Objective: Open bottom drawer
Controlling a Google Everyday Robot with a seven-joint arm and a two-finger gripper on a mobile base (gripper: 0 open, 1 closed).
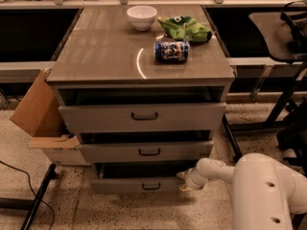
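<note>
Item: your gripper [185, 181], low near the floor on its white arm [218, 169]; it was partly spread.
Item: bottom drawer [124, 185], immediately left of the gripper, standing slightly out; loop handle [151, 186] further left.
Item: above the gripper, middle drawer [110, 152], top drawer [96, 118], can [171, 51], bowl [142, 17].

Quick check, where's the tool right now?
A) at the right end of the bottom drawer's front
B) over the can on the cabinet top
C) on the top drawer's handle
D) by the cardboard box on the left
A: the tool is down near the floor at the right end of the bottom drawer, off to the side of its black handle, not on it.
</note>
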